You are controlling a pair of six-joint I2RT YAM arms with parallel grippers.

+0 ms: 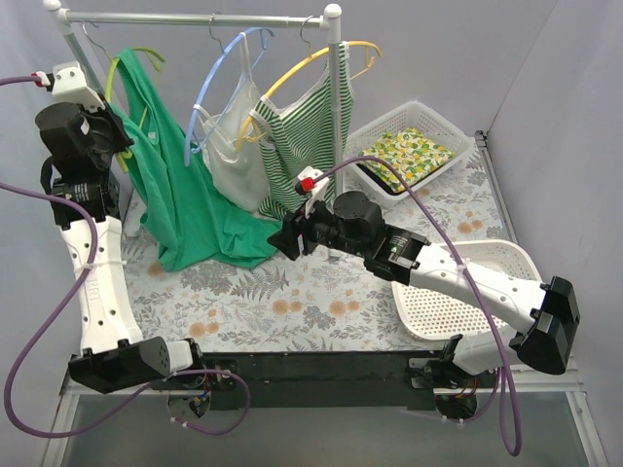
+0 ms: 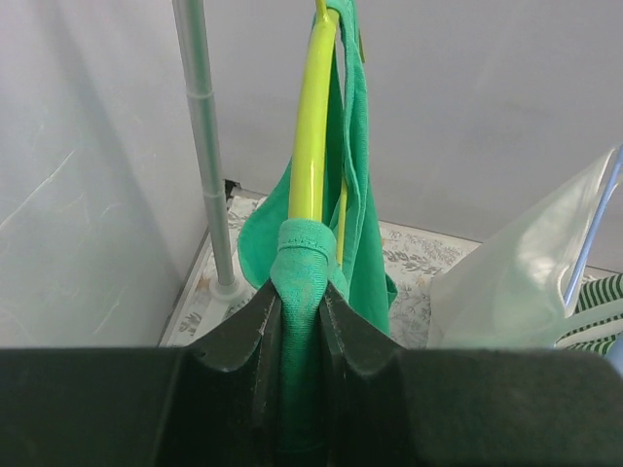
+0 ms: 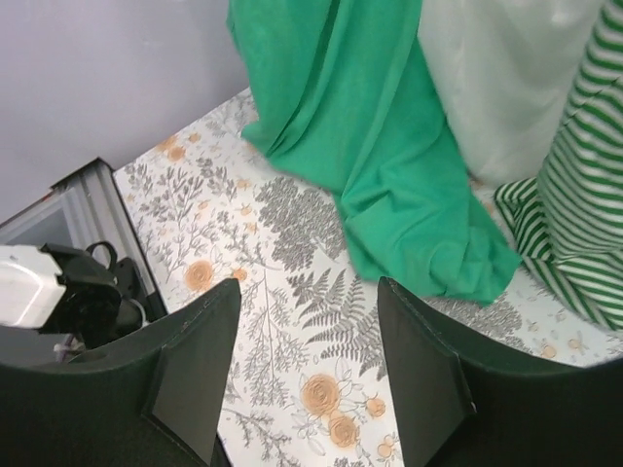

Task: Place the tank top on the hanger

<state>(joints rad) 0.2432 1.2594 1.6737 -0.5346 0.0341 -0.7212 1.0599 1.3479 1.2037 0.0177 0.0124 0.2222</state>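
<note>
The emerald-green tank top [image 1: 170, 185] hangs at the left end of the rack, and its hem is pooled on the table. One strap lies over the lime hanger [image 1: 111, 80], which hangs from the rail. My left gripper [image 1: 122, 136] is raised beside the hanger. In the left wrist view it [image 2: 302, 292] is shut on a bunched strap of the tank top [image 2: 304, 258] at the lower end of the hanger arm [image 2: 311, 126]. My right gripper [image 1: 290, 239] is open and empty, raised well above the table near the hem. In the right wrist view it [image 3: 307, 321] faces the tank top [image 3: 389, 175].
The rack rail [image 1: 195, 17] also holds a white top [image 1: 232, 146] on a light-blue hanger and a striped top [image 1: 307, 136] on a yellow hanger. The rack post [image 2: 204, 146] stands left of my left gripper. Two white baskets [image 1: 389, 126] [image 1: 458, 302] sit at the right.
</note>
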